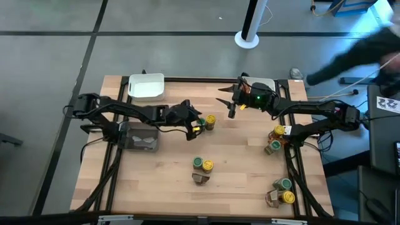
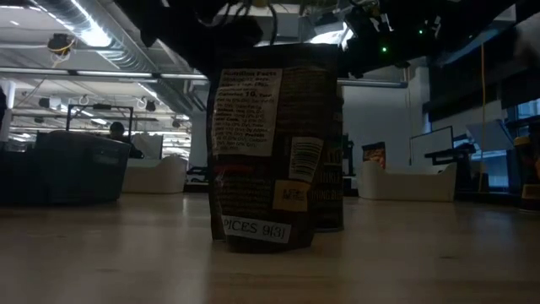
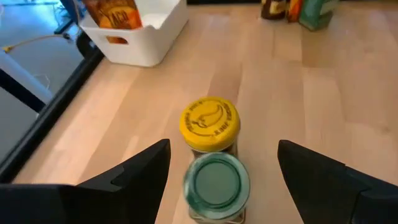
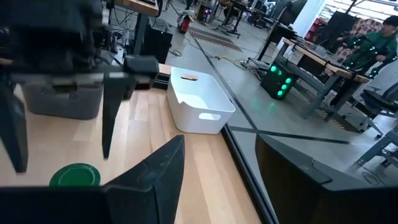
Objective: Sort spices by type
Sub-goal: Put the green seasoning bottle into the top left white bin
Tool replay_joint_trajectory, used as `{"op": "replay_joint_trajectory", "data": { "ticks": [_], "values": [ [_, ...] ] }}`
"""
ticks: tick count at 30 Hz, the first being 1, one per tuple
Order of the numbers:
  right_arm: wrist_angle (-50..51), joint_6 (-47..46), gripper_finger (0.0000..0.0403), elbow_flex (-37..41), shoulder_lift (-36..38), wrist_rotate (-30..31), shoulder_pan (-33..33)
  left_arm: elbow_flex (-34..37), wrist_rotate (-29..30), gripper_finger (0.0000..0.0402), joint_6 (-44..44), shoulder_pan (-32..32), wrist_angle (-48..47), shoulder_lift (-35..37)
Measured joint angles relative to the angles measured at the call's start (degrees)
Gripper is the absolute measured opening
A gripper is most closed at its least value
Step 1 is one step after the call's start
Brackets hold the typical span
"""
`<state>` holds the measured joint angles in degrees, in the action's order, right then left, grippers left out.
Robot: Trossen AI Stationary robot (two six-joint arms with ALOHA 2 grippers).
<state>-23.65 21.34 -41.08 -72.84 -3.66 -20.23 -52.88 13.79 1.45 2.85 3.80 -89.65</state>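
Spice jars, a small round yellow-lidded jar [image 3: 209,123] touching a green-lidded jar [image 3: 216,182], stand mid-table just ahead of the left gripper [image 3: 224,171], released and straddling them, far nearer than the right gripper [image 1: 232,100], also parted and empty.

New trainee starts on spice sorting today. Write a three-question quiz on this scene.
1. True or false: the fingers of the left gripper stand open on either side of the green-lidded jar.
2. What stands right beside that jar? A) yellow-lidded jar B) dark tray C) brown pouch
3. Fill in: the white tray in the left wrist view holds an orange ____.
Key: 1 true; 2 A; 3 packet.
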Motion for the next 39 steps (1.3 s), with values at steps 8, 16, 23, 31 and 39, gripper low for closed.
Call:
{"op": "replay_joint_trajectory", "data": {
  "ticks": [8, 16, 23, 31, 39],
  "values": [
    [0.21, 0.00, 0.0198, 0.00, 0.00, 0.00, 0.00, 0.02, -0.05, 0.0285, 0.07, 1.44, -0.09, -3.81],
    [0.70, 0.02, 0.0198, 0.00, 0.00, 0.00, 0.00, 0.04, -4.03, 0.0284, 0.02, 2.51, 0.15, -6.50],
    [0.69, 0.02, 0.0198, -0.02, 0.00, 0.02, 0.00, 0.07, -4.63, 0.0250, 2.03, 2.51, 0.42, -6.86],
    [0.67, 0.02, 0.0198, -0.02, 0.00, 0.07, 0.00, 0.07, -4.68, 0.0192, 2.47, 2.56, 0.33, -6.86],
    [0.69, 0.02, 0.0198, -0.02, 0.00, 0.11, 0.00, 0.07, -4.63, 0.0192, 1.99, 2.56, 0.12, -6.61]
  ]
}}
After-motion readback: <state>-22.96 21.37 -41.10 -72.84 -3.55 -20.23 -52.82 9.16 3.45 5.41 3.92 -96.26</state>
